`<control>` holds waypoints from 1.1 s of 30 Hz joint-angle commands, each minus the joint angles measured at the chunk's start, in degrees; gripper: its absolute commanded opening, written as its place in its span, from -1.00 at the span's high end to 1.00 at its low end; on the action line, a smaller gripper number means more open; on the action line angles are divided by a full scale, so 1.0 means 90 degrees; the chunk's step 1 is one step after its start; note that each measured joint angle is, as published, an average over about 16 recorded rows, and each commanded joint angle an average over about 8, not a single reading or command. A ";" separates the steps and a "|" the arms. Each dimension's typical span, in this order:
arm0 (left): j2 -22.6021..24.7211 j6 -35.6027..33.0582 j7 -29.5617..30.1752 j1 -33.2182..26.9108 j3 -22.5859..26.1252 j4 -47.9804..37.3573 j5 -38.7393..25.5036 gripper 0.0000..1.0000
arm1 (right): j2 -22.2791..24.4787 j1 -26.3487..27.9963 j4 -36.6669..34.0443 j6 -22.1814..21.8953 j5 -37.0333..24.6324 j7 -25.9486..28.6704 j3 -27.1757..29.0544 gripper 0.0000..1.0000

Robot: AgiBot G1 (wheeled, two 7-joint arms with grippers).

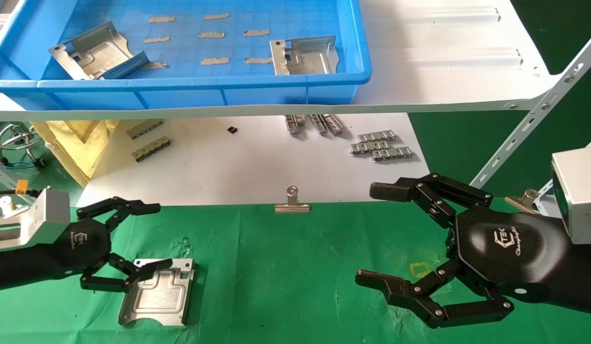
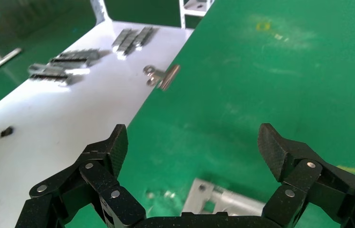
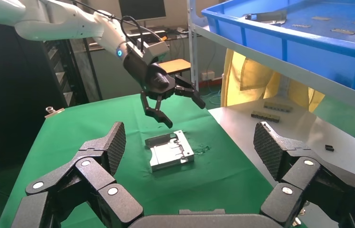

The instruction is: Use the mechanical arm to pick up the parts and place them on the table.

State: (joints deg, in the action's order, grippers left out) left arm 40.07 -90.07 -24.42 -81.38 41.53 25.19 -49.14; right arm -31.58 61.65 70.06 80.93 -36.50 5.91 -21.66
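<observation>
**Silver plate down on the green cloth, both hands spread**

Green table (image 1: 295, 267) fills the near half of the scene, and at its left end the left gripper (image 1: 135, 241) hovers over one silver part (image 1: 159, 291) lying flat on the cloth. The right wrist view shows that hand up in the air above the plate, not touching it, fingers splayed wide with nothing between them. Behind the cloth is a white sheet surface (image 1: 228, 162) with grey clip strips (image 1: 149, 138) on the left, more of them (image 1: 381, 145) on the right, and a silver binder clip (image 1: 292, 203) right at the seam between white and green.

Up on the shelf at the far side sits the blue bin (image 1: 200, 88), with two more parts inside: one (image 1: 97, 52) at the left end, one (image 1: 305, 56) toward the right end.

Over on the right, the right gripper (image 1: 400, 248) hangs above the green cloth, well apart from any plate, fingers wide apart and holding nothing.
</observation>
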 commanded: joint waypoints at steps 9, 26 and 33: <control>-0.0119 0.0103 0.0828 0.0467 -0.0601 0.1139 0.0171 -1.00 | 0.0000 0.0000 0.0000 0.0000 0.0000 0.0000 0.0000 -1.00; -0.0321 0.0278 0.2237 0.1261 -0.1623 0.3078 0.0463 -1.00 | 0.0000 0.0000 0.0000 0.0000 0.0000 0.0000 0.0000 -1.00; -0.0404 0.0350 0.2815 0.1586 -0.2042 0.3872 0.0583 -1.00 | 0.0000 0.0000 0.0000 0.0000 0.0000 0.0000 0.0000 -1.00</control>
State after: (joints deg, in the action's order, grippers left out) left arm 36.43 -86.92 0.93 -67.10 23.14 60.07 -43.89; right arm -31.57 61.65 70.06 80.93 -36.50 5.91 -21.66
